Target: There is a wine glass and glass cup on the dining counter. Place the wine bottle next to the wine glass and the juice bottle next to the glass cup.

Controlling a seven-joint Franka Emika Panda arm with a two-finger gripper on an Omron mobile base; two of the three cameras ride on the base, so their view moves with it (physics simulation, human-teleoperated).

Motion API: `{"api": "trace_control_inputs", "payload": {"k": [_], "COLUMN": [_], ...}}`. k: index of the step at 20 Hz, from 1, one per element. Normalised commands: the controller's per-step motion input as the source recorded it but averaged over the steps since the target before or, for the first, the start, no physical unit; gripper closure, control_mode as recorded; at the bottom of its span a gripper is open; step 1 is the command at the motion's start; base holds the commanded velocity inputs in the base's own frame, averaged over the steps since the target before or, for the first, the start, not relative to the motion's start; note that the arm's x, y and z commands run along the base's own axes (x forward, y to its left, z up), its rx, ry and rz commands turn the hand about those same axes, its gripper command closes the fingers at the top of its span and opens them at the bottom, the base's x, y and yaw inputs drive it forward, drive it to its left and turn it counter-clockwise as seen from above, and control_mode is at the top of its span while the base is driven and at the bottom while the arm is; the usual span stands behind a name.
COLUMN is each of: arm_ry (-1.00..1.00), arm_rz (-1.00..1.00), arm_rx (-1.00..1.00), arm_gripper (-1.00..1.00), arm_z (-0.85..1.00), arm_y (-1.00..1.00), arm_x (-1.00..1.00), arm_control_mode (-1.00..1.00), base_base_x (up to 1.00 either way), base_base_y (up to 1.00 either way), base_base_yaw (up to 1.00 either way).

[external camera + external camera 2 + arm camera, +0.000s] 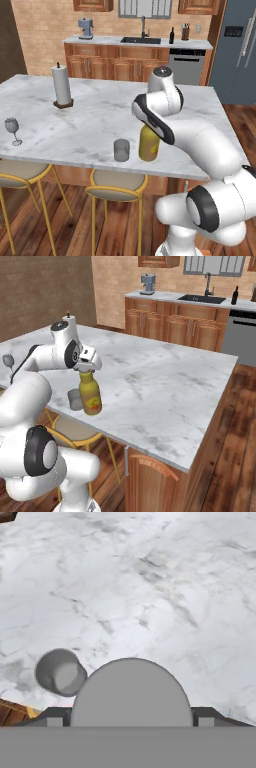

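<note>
My jaws grasp the juice bottle by its neck; I should set it upright on the desk (just beside the glass cup) before releasing.

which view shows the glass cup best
The left base view: the glass cup stands whole beside the juice bottle. In the right base view the bottle hides a small part of it; the hand view shows it from above.

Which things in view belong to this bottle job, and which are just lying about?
Job: juice bottle under the gripper, glass cup, wine glass, wine bottle, dining counter.
Lying about: paper towel roll, coffee machine, stools.
</note>
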Motion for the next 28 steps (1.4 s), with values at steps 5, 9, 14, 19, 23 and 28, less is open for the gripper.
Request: {"api": "trace_control_inputs", "payload": {"k": [5,9,14,19,23,28], "arm_ry": [0.01,0.00,0.00,0.00,0.00,-0.01], "arm_rz": [0.00,0.00,0.00,0.00,0.00,0.00], "arm_rx": [0.00,0.00,0.02,0.01,0.00,0.00], "arm_gripper": [1.00,1.00,1.00,1.00,1.00,1.00], "arm_z": [-0.29,-0.29,-0.30,-0.23,-0.11,-0.02], "arm_y": [0.04,0.02,0.00,0.00,0.00,0.03], "arm_x": [0.32,0.31,0.23,0.26,0.30,0.21], "arm_control_mode": [-1.00,-1.00,-1.00,-1.00,-1.00,-1.00], "base_base_x": [0.00,0.00,0.00,0.00,0.00,0.00], "base_base_y": [0.00,0.00,0.00,0.00,0.00,0.00], "base_base_yaw": [0.00,0.00,0.00,0.00,0.00,0.00]}}
